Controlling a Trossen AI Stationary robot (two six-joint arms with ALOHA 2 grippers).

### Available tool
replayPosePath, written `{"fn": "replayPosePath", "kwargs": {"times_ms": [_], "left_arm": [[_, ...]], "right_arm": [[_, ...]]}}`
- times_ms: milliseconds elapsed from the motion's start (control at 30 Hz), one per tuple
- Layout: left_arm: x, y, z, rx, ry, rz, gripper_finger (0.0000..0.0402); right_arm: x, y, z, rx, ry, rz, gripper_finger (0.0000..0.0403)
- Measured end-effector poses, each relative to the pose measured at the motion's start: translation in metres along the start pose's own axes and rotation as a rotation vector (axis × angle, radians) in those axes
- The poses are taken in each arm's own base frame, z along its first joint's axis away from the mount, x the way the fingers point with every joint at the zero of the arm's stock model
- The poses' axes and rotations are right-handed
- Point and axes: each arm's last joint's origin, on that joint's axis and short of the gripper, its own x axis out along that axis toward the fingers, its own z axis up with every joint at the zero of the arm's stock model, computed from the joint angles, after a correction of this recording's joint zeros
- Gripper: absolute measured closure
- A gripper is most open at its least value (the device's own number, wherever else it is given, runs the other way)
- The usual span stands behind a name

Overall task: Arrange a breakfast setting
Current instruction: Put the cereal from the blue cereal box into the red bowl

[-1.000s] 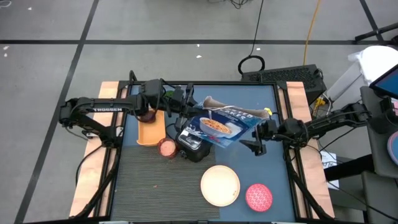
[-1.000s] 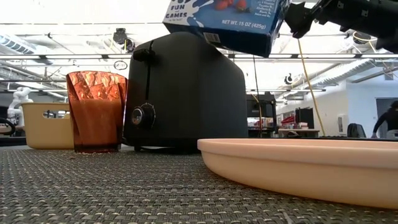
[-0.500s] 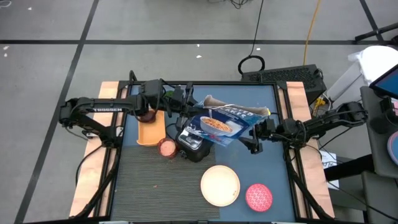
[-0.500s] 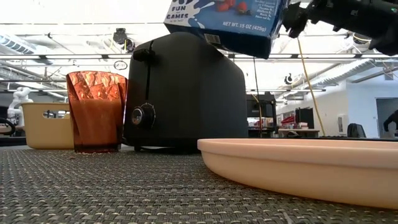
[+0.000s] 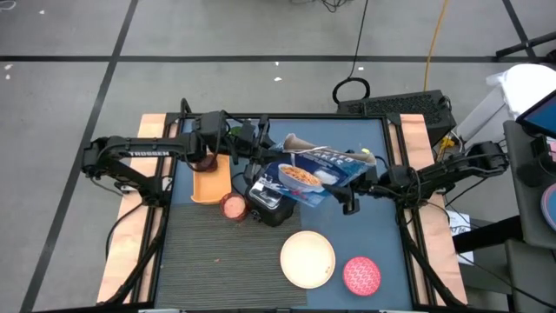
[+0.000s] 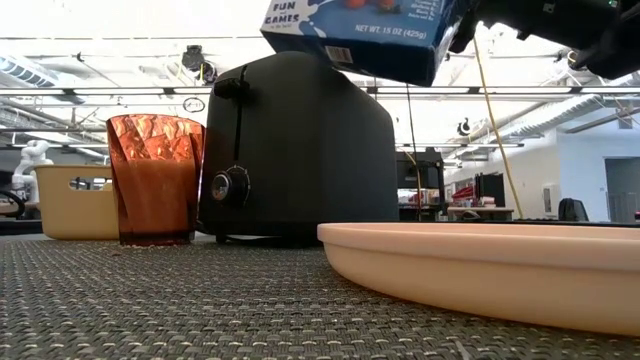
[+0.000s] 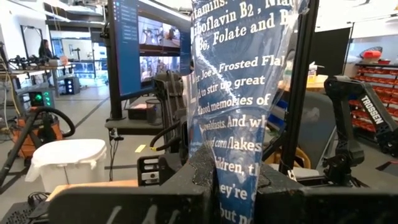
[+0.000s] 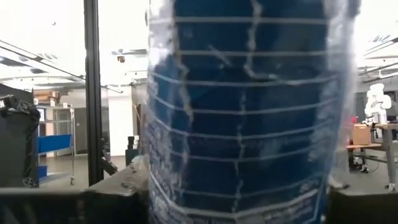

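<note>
A blue cereal box (image 5: pixel 311 172) hangs tilted in the air above the black toaster (image 5: pixel 268 202), held by my left arm. My left gripper (image 5: pixel 254 149) is shut on its left end, and my right gripper (image 5: pixel 354 193) is closing around its right end. The box's beige open top (image 5: pixel 300 142) faces the far edge. The round cream plate (image 5: pixel 307 258) rests partly on the grey mat and the smaller pink bowl (image 5: pixel 362 274) on the blue table top near the front edge. No toast slice or spoon shows. My left gripper pinches the box's left end (image 7: pixel 231 163) between its two fingers, coming level from the table's left. The box is lifted clear. My right gripper is closing around the box's right end (image 8: pixel 239 180) with its two fingers, coming level from the table's right. The box is clear of the toaster (image 6: pixel 300 140).
An orange square container (image 5: pixel 211 181) with a dark round thing in it sits at the back left. A red faceted cup (image 5: pixel 233 206) stands beside the toaster. The ribbed grey mat (image 5: pixel 208 261) is bare at the front left.
My right gripper has moved a little toward the table's left edge and up, closing around the box's right end. The box stays held by my left gripper above the toaster.
</note>
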Motion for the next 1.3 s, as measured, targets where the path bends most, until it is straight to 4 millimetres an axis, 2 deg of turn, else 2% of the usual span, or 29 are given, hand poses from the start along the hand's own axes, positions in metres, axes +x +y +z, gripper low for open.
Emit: {"fn": "replayPosePath", "kwargs": {"times_ms": [167, 400, 733, 867, 1300], "left_arm": [[0.0, 0.0, 0.0, 0.0, 0.001, 0.0, 0.0378], [0.0, -0.001, 0.0, -0.004, 0.003, -0.027, 0.0366], [0.001, -0.001, -0.001, -0.01, 0.005, -0.033, 0.0241], [-0.004, 0.0, 0.004, -0.005, -0.003, -0.026, 0.0212], [-0.022, -0.005, 0.024, 0.011, -0.025, -0.016, 0.0206]], "right_arm": [[0.0, 0.0, 0.0, 0.002, 0.001, -0.001, 0.0202], [0.0, 0.0, 0.0, 0.0, 0.001, 0.004, 0.0204], [0.0, 0.0, 0.0, 0.003, -0.005, 0.007, 0.0207], [0.0, 0.0, 0.001, 0.028, -0.007, 0.006, 0.0207], [0.0, 0.0, 0.006, 0.028, -0.06, 0.005, 0.0207]]}}
